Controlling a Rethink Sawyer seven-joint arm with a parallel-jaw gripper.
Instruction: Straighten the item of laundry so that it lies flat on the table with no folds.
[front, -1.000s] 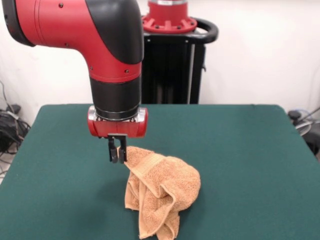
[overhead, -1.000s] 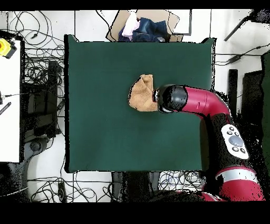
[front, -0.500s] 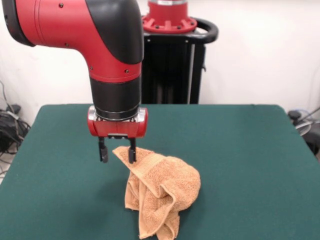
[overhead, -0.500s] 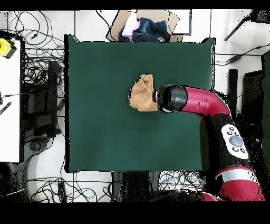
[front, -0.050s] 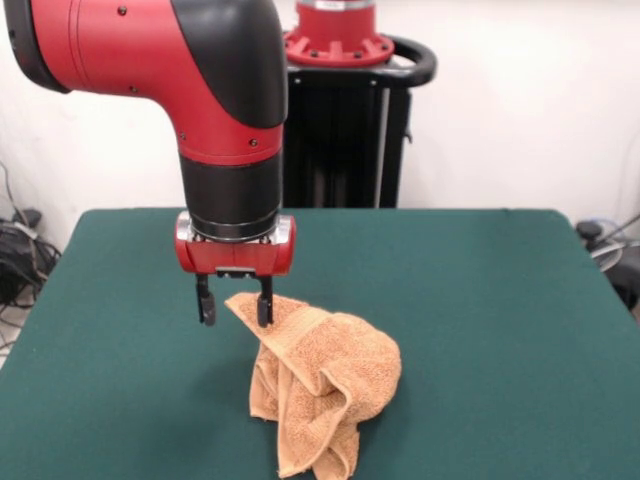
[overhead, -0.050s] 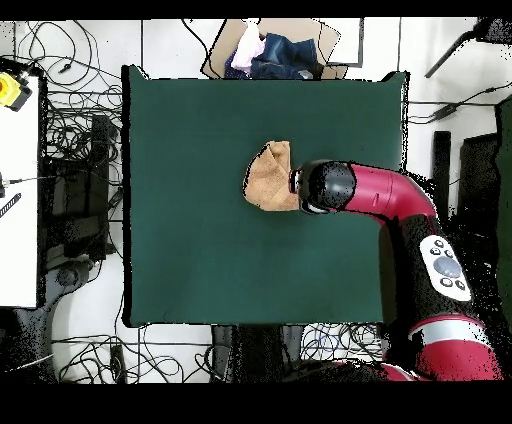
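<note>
The item of laundry (front, -0.050s: 325, 380), an orange-tan terry towel, sits bunched in a heap with deep folds on the green table (front, -0.050s: 480, 330). One corner of it sticks up toward my gripper (front, -0.050s: 235, 305), which hangs open just above the table with that raised corner between its fingers. Seen from overhead, the towel (overhead, -0.050s: 268, 177) lies crumpled near the table's (overhead, -0.050s: 200, 240) middle, and the arm's black wrist (overhead, -0.050s: 325, 187) covers its right edge and the gripper.
A cardboard box of mixed clothes (overhead, -0.050s: 272, 50) stands past the table's far edge in the overhead view. Cables lie on the floor around the table. The robot's black pedestal (front, -0.050s: 345, 130) stands behind the table.
One second ago the gripper was shut on the towel's raised corner; it has since opened and let go. The corner stays standing up, and the arm has not moved.
</note>
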